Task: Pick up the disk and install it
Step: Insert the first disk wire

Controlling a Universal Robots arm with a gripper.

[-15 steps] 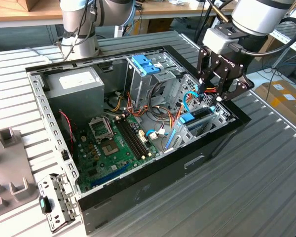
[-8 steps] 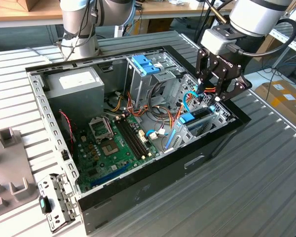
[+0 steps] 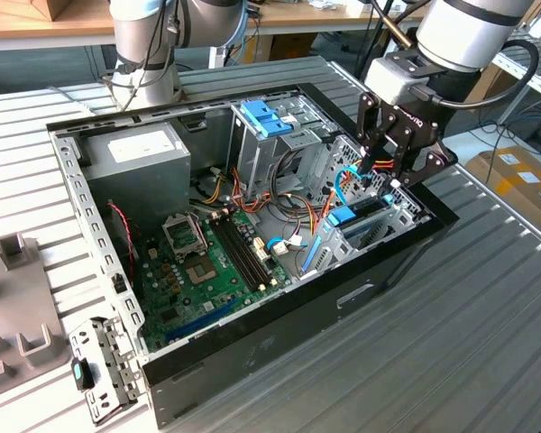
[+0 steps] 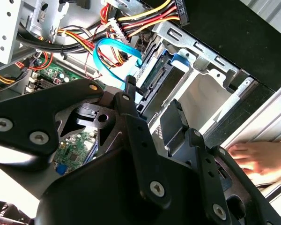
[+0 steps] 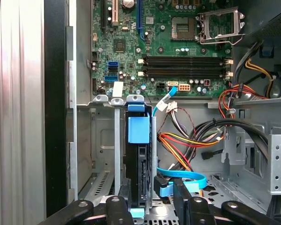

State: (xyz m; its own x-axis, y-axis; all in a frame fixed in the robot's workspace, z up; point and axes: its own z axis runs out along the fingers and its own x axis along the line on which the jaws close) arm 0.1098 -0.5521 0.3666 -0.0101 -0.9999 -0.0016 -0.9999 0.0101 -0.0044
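The gripper hangs over the drive cage at the corner of the open computer case on the exterior view's right.

**Pincer state.** The jaws stand moderately apart and hold nothing. In the first wrist view, the two black fingers straddle the upper edge of the disk. One finger lies just beside the disk's side. The other stands further off, with the plug of a blue data cable in the gap between. Whether either finger touches the disk cannot be told.

**Disk position.** The disk stands on edge inside the cage, between two upright metal rails. Its blue plastic tab faces the motherboard. In the second wrist view, the connector edge of the disk shows just beyond the fingertips, with the blue cable looping above it.

**Surroundings.** Bundled red, yellow and black wires run beside the cage. The case lies on a ribbed metal table. A person's hand rests outside the case wall, near the cage.
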